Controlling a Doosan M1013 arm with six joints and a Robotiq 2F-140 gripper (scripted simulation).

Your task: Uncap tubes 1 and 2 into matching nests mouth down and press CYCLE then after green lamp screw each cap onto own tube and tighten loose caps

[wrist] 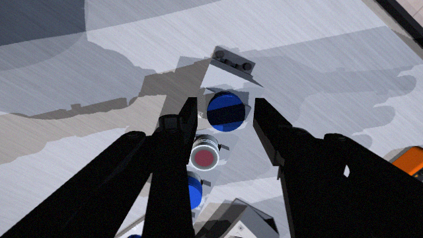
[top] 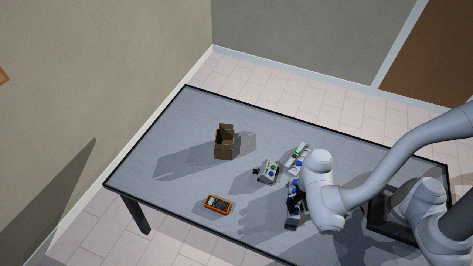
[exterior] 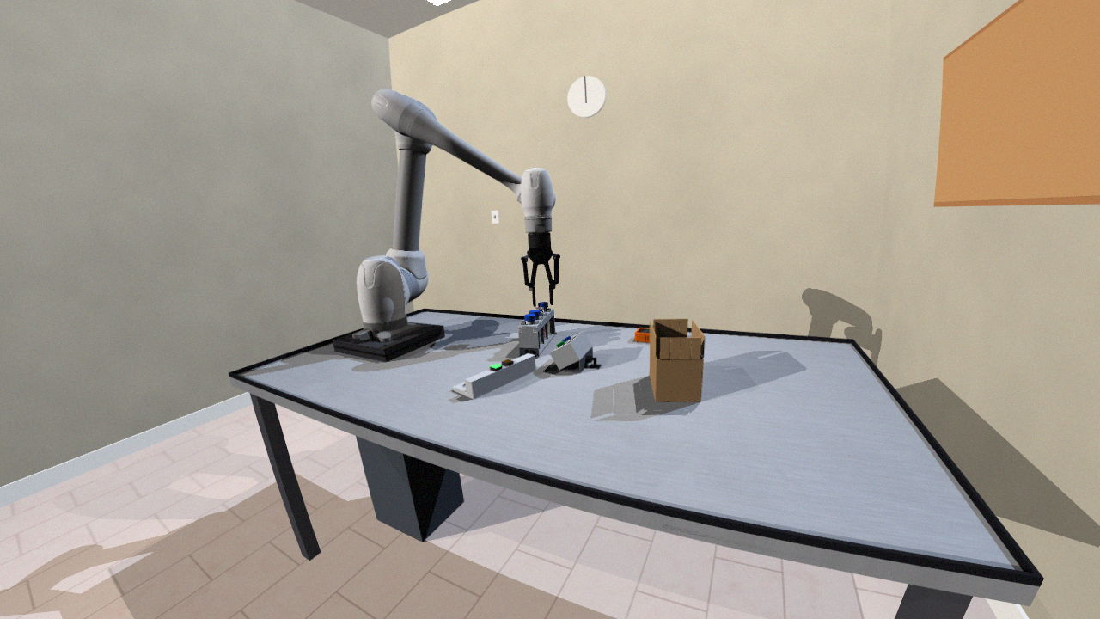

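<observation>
My gripper [wrist: 225, 112] [top: 293, 202] is open and holds nothing. It hangs just above the decapping station, which also shows in the exterior view [exterior: 535, 328]. In the wrist view its two black fingers stand either side of the blue cap [wrist: 226, 111] on the end tube, with a gap on each side. The tube beside it [wrist: 204, 157] has no cap and shows red liquid. The following tube carries a blue cap [wrist: 195, 192]. On the cap tray [top: 296, 158] one blue cap [top: 298, 163] sits in a nest and the green lamp [top: 297, 151] is lit.
The key housing [top: 269, 170] with the green and blue keys stands just beyond the station. An open cardboard box [top: 224, 141] is farther off. An orange multimeter [top: 217, 204] lies near the table's front edge. The arm's base is at the right.
</observation>
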